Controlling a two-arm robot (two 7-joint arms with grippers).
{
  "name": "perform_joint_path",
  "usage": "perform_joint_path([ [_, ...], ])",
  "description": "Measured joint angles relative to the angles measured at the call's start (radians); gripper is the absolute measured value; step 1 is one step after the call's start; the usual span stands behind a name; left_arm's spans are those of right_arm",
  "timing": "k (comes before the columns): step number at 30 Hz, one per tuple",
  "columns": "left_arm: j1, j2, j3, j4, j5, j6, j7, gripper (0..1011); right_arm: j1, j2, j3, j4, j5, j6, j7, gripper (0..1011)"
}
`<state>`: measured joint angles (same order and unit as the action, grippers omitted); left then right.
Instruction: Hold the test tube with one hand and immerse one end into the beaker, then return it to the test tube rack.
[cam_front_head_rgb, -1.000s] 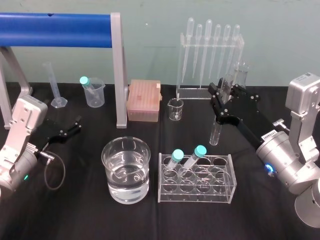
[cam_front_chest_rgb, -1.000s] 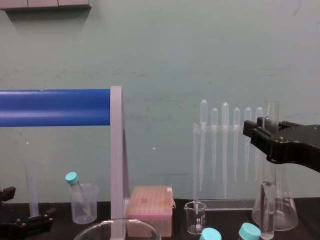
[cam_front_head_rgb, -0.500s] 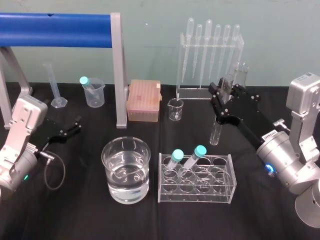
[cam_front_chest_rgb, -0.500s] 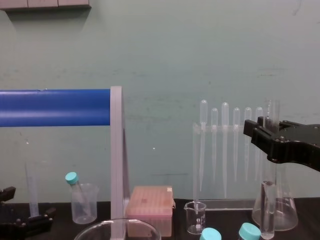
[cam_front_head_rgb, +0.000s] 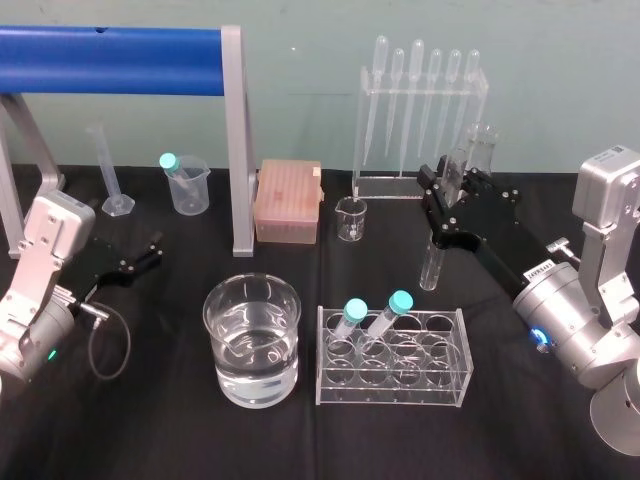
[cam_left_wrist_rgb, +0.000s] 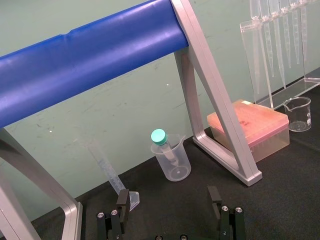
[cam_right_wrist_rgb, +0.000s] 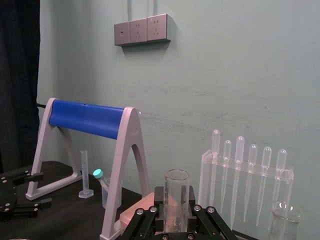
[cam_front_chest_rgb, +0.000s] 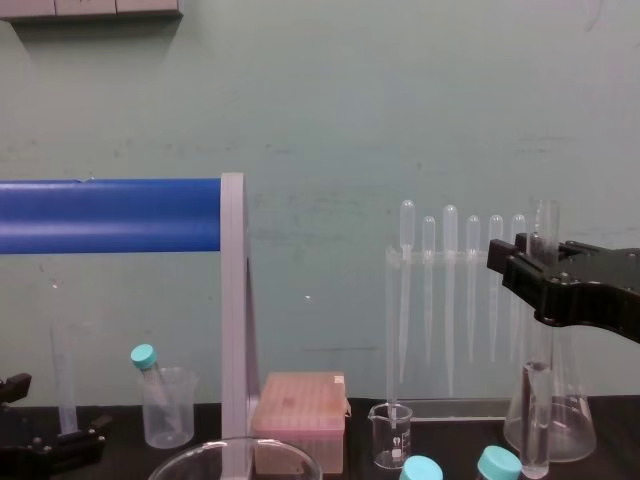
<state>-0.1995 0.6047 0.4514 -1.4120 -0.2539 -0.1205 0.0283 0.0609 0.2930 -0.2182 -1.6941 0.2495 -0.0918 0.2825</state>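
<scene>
Where black cloth meets green wall, right gripper clamps test tube.

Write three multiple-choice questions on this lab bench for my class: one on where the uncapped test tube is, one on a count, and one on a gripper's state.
1. Where is the test tube?
A. Standing in the test tube rack
B. Upright in the right gripper, beyond the rack
C. Lying flat

2. How many teal-capped tubes stand in the rack?
A. One
B. Two
C. Four

3. What state is the left gripper in?
A. Open, holding nothing
B. Shut on a pipette
C. Shut on a capped tube

Answers:
1 B: the head view shows the black fingers closed around the upright tube, behind the rack's right end.
2 B: two teal caps lean out of the rack's back row.
3 A: the left wrist view shows its fingers apart with nothing between them.
</scene>
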Motion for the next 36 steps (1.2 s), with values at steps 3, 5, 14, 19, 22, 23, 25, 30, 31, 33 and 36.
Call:
perform_joint_path([
  [3,0.000,0.000,0.000,0.000,0.000,0.000,0.000,1000,0.000,0.000,0.000,0.000,0.000,0.000,0.000,242],
  [5,0.000,0.000,0.000,0.000,0.000,0.000,0.000,1000,0.000,0.000,0.000,0.000,0.000,0.000,0.000,242],
  [14,0.000,0.000,0.000,0.000,0.000,0.000,0.000,1000,0.000,0.000,0.000,0.000,0.000,0.000,0.000,242],
  [19,0.000,0.000,0.000,0.000,0.000,0.000,0.000,1000,0.000,0.000,0.000,0.000,0.000,0.000,0.000,242],
  [22,0.000,0.000,0.000,0.000,0.000,0.000,0.000,1000,0.000,0.000,0.000,0.000,0.000,0.000,0.000,242],
  [23,0.000,0.000,0.000,0.000,0.000,0.000,0.000,1000,0.000,0.000,0.000,0.000,0.000,0.000,0.000,242],
  [25,0.000,0.000,0.000,0.000,0.000,0.000,0.000,1000,0.004,0.000,0.002,0.003,0.010,0.000,0.008,242],
  [30,0.000,0.000,0.000,0.000,0.000,0.000,0.000,1000,0.030,0.000,0.010,0.012,0.054,0.001,0.040,242],
  [31,0.000,0.000,0.000,0.000,0.000,0.000,0.000,1000,0.035,0.001,0.011,0.012,0.062,0.001,0.044,242],
  [33,0.000,0.000,0.000,0.000,0.000,0.000,0.000,1000,0.054,0.005,0.014,0.013,0.083,0.003,0.059,242],
  [36,0.000,0.000,0.000,0.000,0.000,0.000,0.000,1000,0.081,0.015,0.013,0.015,0.106,0.010,0.079,242],
])
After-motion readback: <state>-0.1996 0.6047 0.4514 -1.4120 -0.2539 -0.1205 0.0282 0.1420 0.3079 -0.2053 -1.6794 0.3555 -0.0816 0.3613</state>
